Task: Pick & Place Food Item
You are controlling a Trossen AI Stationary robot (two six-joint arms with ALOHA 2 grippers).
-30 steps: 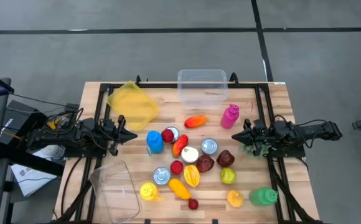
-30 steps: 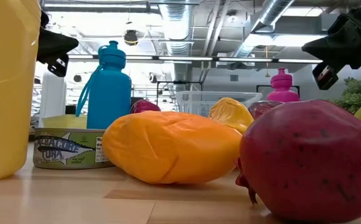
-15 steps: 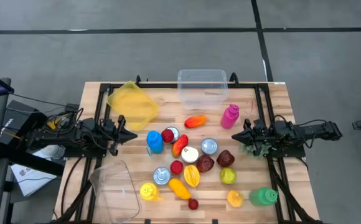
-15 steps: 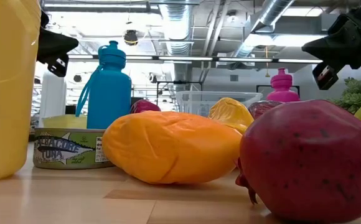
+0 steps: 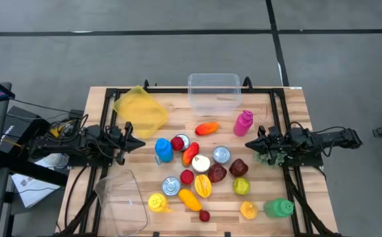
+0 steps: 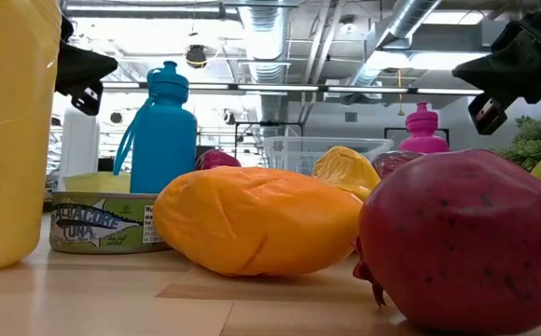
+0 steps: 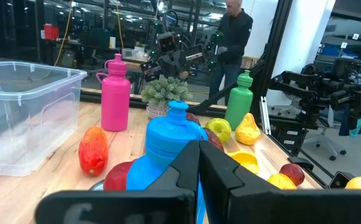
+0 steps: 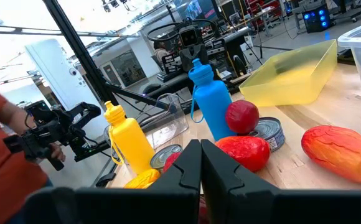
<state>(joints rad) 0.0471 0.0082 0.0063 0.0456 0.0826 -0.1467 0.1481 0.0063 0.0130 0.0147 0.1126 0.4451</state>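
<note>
Left hand (image 5: 140, 142) closed, right hand (image 5: 248, 143) closed; four bottles: blue (image 5: 163, 150), pink (image 5: 243, 122), green (image 5: 278, 208), yellow (image 5: 156, 203).

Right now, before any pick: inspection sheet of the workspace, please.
Surface: wooden table, crowded mid-table.
Job's things: clear bin at the far edge, empty; mango in front of it; pomegranate; tuna can.
Clutter: blue bottle, pink bottle, green bottle, yellow tray, small plant.
Grippers: left gripper and right gripper both shut, holding nothing, at the table's sides.
Cables: a bundle by the left arm, off the table.
Surroundings: a person stands behind the table.
</note>
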